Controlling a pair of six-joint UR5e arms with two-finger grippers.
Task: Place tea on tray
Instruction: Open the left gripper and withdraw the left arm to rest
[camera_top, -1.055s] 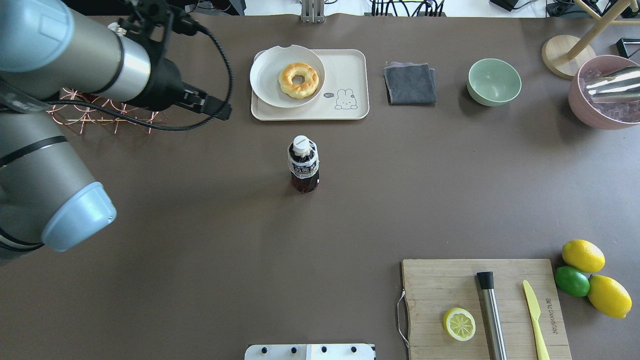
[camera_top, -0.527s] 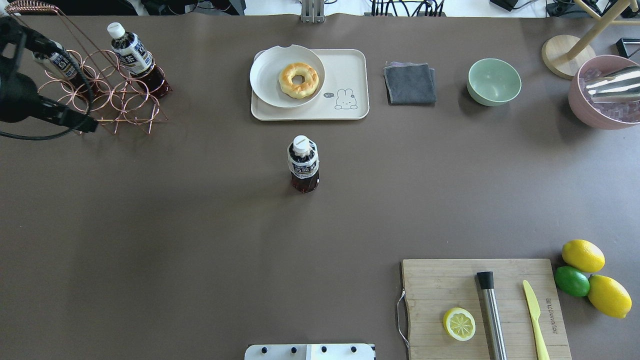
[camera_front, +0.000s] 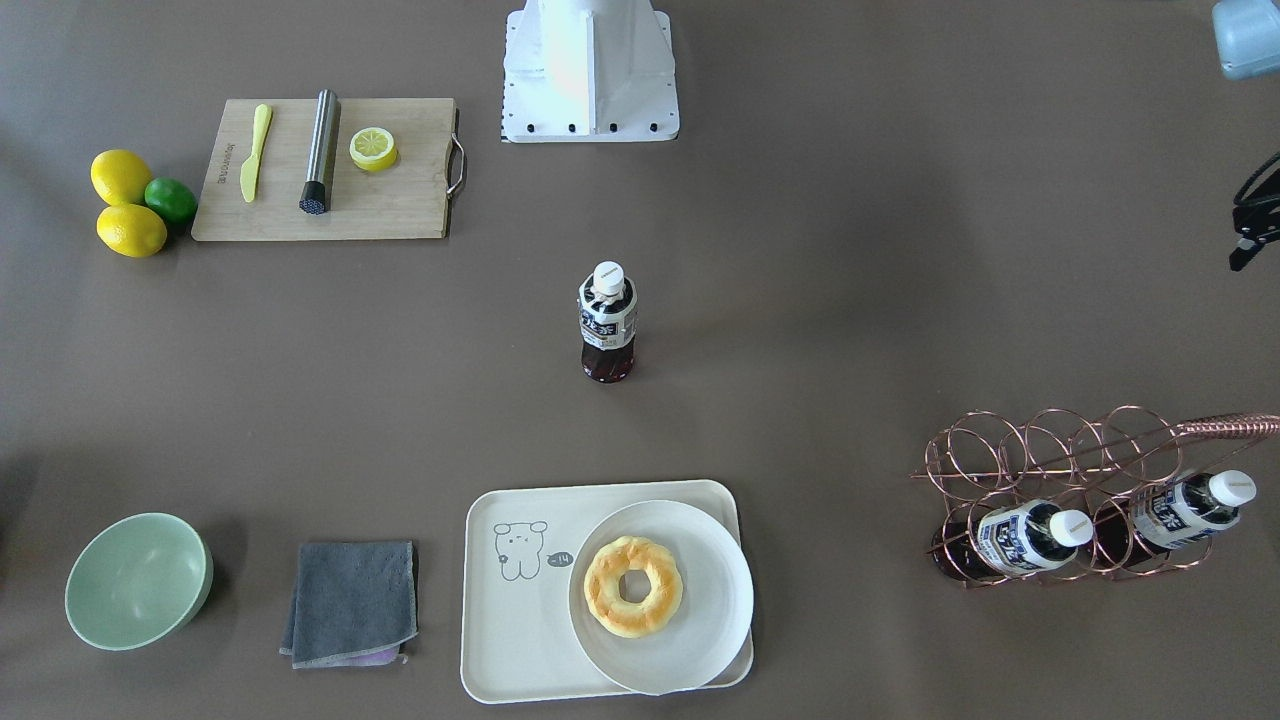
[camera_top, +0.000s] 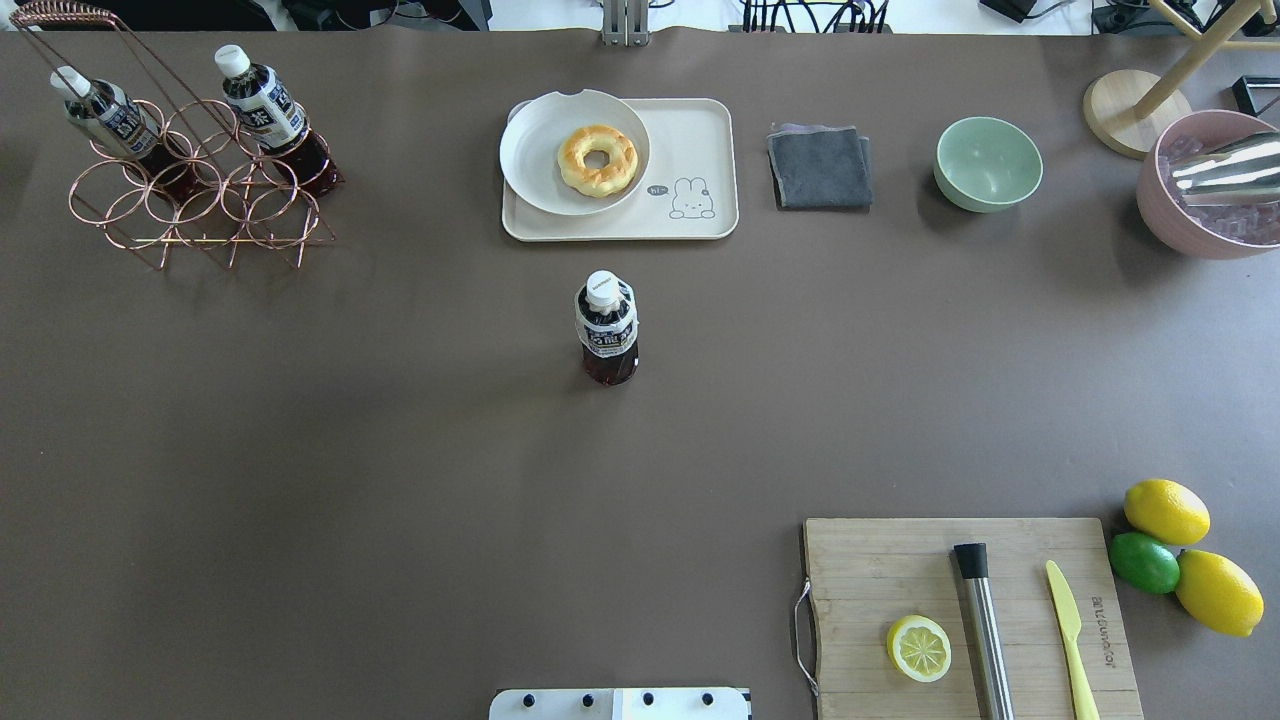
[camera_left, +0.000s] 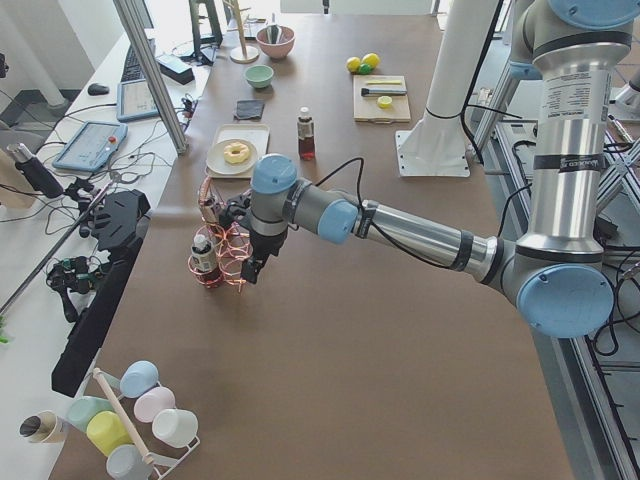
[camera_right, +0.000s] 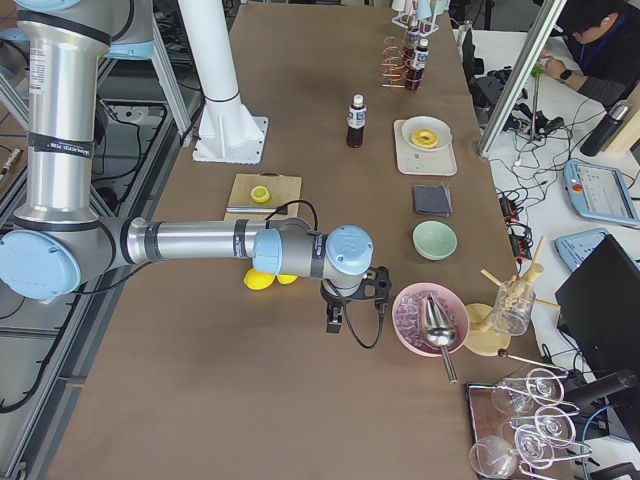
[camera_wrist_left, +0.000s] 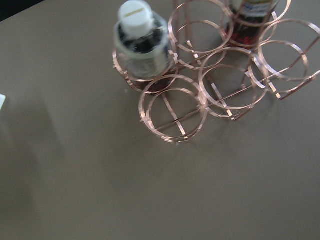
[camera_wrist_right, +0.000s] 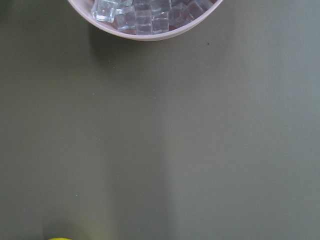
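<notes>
Brown table (camera_top: 300, 450), tea (camera_top: 606, 328) upright at centre, well apart from both jaws

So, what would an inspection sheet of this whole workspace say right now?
Surface: brown table, no spills seen.
Job's things: tea upright mid-table, not on the tray; plate with doughnut covers part of the tray.
Clutter: two bottles in copper rack, cloth, green bowl, ice bowl, cutting board, lemons, lime.
Grippers: left gripper by the rack, right gripper by the ice bowl; open or shut cannot be told.
Cables: black cable at each wrist.
Surroundings: person at side desk.
</notes>
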